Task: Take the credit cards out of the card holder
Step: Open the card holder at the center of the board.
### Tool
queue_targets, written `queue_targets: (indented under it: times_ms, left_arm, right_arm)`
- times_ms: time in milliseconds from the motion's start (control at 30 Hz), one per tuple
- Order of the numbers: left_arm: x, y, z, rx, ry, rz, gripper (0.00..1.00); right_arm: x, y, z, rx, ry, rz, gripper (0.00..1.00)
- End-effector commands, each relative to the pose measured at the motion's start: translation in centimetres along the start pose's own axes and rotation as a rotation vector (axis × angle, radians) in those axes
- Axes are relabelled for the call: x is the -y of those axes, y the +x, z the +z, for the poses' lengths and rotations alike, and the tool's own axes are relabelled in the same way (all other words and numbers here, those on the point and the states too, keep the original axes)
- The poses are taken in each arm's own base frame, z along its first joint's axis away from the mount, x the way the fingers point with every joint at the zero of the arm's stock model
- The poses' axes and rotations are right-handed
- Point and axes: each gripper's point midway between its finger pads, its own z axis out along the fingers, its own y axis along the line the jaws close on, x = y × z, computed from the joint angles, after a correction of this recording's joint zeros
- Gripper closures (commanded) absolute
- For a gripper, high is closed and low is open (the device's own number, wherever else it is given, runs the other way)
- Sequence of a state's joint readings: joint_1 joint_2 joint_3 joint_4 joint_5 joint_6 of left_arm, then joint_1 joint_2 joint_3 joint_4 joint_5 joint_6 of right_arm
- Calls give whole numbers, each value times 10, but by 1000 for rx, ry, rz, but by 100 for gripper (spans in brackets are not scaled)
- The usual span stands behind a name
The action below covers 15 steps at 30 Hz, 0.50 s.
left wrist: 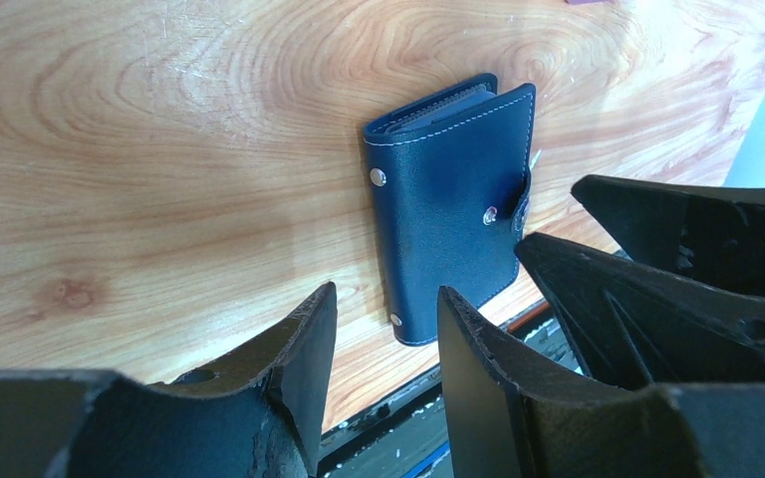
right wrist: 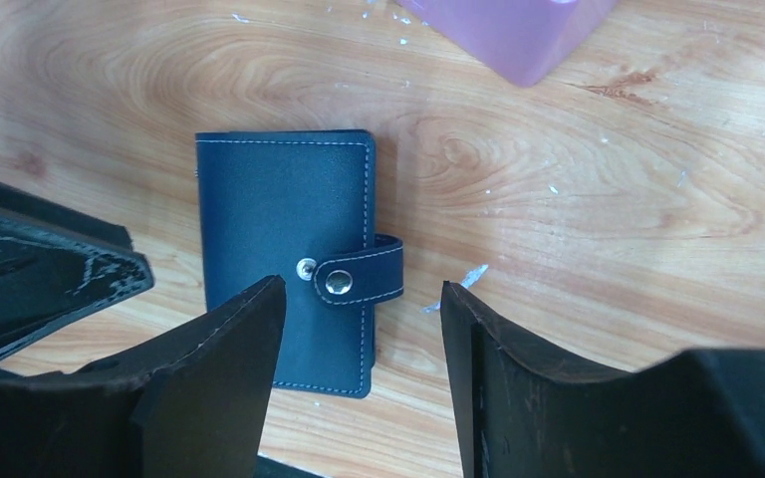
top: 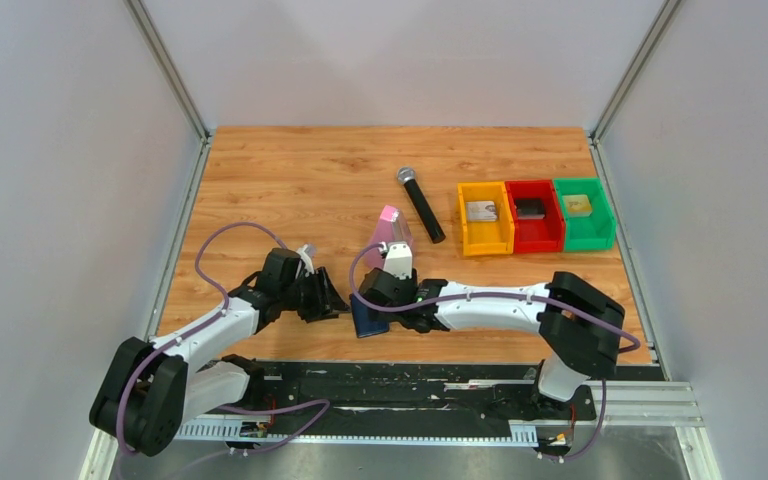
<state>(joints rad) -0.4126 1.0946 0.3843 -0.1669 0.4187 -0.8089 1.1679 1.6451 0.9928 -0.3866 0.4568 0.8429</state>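
Note:
The card holder (top: 368, 320) is a navy folding wallet lying folded flat on the wood near the table's front edge. Its snap tab (right wrist: 364, 276) lies beside a bare stud (right wrist: 306, 267). The credit cards are hidden inside it; only pale inner edges (left wrist: 448, 104) show at its far end. My left gripper (top: 336, 300) hovers just left of the holder, open and empty, and the holder (left wrist: 448, 219) lies ahead of its fingertips (left wrist: 386, 294). My right gripper (top: 370, 297) hangs open over the holder (right wrist: 279, 214), with its left finger (right wrist: 229, 349) above the cover.
A pink metronome (top: 392, 232) stands just behind the holder, and a black microphone (top: 421, 204) lies beyond it. Orange (top: 485, 240), red (top: 533, 240) and green (top: 583, 238) bins sit at the back right. The black rail (top: 410, 385) runs along the front edge.

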Motion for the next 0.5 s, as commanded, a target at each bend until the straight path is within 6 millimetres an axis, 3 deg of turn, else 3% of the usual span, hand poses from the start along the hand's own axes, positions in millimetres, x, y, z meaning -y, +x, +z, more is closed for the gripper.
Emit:
queue_targets:
  times_ms: [0,300,467]
  left_arm:
    - [9,-3,-2,18,38,10,50]
    - [9,-2,-2,14,39,11,50]
    - [8,0,-3,7,38,21,50]
  right_arm:
    - [-5,-10,11,45,8,0,40]
    - [-7,-5,22,25,14,-19,53]
    - [-5,-5,13,26,-1,4,85]
